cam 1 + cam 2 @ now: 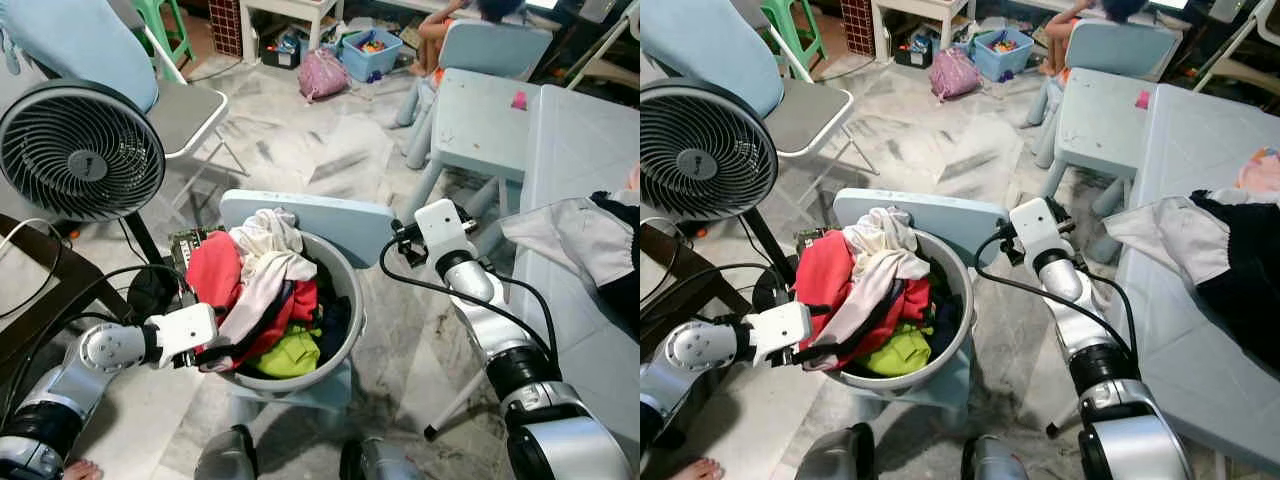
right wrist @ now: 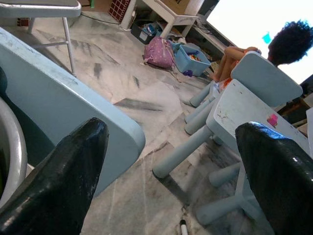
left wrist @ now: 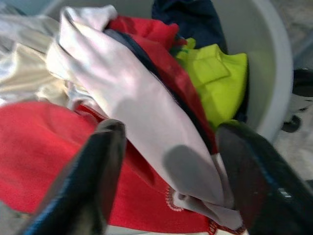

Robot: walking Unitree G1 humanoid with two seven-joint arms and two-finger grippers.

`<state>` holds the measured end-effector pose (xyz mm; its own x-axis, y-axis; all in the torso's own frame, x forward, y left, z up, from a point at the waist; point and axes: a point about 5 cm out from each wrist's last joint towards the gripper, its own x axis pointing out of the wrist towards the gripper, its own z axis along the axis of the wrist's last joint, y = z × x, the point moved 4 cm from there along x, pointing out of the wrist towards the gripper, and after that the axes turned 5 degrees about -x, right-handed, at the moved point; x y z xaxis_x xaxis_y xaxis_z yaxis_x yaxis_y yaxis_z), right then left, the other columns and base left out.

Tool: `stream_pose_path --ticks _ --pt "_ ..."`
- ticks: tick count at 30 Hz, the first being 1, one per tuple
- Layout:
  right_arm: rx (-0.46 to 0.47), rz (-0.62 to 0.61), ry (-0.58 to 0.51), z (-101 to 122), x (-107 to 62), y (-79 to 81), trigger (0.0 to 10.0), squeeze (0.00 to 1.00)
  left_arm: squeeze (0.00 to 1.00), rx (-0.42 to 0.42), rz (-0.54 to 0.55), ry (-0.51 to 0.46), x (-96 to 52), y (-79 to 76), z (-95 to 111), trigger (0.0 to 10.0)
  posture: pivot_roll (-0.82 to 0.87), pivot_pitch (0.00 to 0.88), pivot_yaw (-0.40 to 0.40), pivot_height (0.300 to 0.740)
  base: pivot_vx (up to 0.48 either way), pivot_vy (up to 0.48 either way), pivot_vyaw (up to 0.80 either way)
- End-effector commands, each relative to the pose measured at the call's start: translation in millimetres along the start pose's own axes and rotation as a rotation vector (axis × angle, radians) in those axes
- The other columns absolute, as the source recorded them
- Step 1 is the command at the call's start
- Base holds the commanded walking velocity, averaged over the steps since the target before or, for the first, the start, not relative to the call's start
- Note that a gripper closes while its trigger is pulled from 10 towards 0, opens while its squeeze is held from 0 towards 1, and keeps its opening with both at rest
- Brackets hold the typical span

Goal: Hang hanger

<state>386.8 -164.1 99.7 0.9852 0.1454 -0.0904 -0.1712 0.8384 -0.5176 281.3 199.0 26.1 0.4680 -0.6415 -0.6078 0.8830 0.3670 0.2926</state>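
A grey laundry basket [image 1: 346, 292] stands on a pale blue child's chair [image 1: 330, 218], heaped with clothes: a red garment [image 1: 213, 270], a white one [image 1: 265, 238] and a yellow-green one [image 1: 290, 355]. My left gripper [image 3: 171, 127] is at the basket's near left rim. It is open, with its fingers [image 3: 98, 166] on either side of the white and red cloth. My right gripper [image 1: 402, 242] is held up beside the right end of the chair's back, open and with nothing in it. The chair back [image 2: 73, 107] lies just in front of its fingers [image 2: 63, 181].
A black standing fan [image 1: 80, 150] and a grey folding chair [image 1: 185, 115] are at left. A small blue table [image 1: 490, 120] and chair are ahead, where a person [image 1: 450, 25] sits. A white table [image 1: 575, 350] with clothes [image 1: 590, 240] is at right. Cables cross the floor at left.
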Motion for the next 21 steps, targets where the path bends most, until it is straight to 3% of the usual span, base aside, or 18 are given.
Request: stream_pose_path --ticks 1,5,9,12,18,21 --pt "-0.003 0.005 0.002 0 -0.8 -0.3 10.0 0.00 1.00 -0.033 -0.020 0.013 -4.4 -1.0 -3 10.0 0.05 0.161 -0.058 0.740 0.000 0.000 0.00" --pt "-0.004 0.006 0.002 1 0.0 -0.1 10.0 0.00 1.00 -0.103 -0.066 0.064 -9.3 -7.7 -11 10.0 0.06 0.159 -0.057 0.740 0.000 0.000 0.00" --pt "-0.003 0.008 0.001 2 0.9 1.0 10.0 0.00 1.00 -0.214 -0.027 0.105 -5.4 -8.8 -21 10.0 0.06 0.155 -0.058 0.740 0.000 0.000 0.00" --pt "-0.004 0.009 -0.005 5 1.2 1.2 10.0 0.00 1.00 -0.245 -0.051 0.162 -5.0 -16.8 -31 10.0 0.06 0.155 -0.058 0.740 0.000 0.000 0.00" --pt "-0.007 0.008 -0.002 3 0.4 -0.7 10.0 0.00 1.00 -0.282 -0.026 0.191 -3.4 -15.6 -33 10.0 0.06 0.155 -0.058 0.740 0.000 0.000 0.00" --pt "-0.006 0.009 -0.002 3 0.3 0.0 10.0 0.00 1.00 -0.343 0.004 0.196 0.3 -13.7 -36 10.0 0.06 0.155 -0.058 0.740 0.000 0.000 0.00"
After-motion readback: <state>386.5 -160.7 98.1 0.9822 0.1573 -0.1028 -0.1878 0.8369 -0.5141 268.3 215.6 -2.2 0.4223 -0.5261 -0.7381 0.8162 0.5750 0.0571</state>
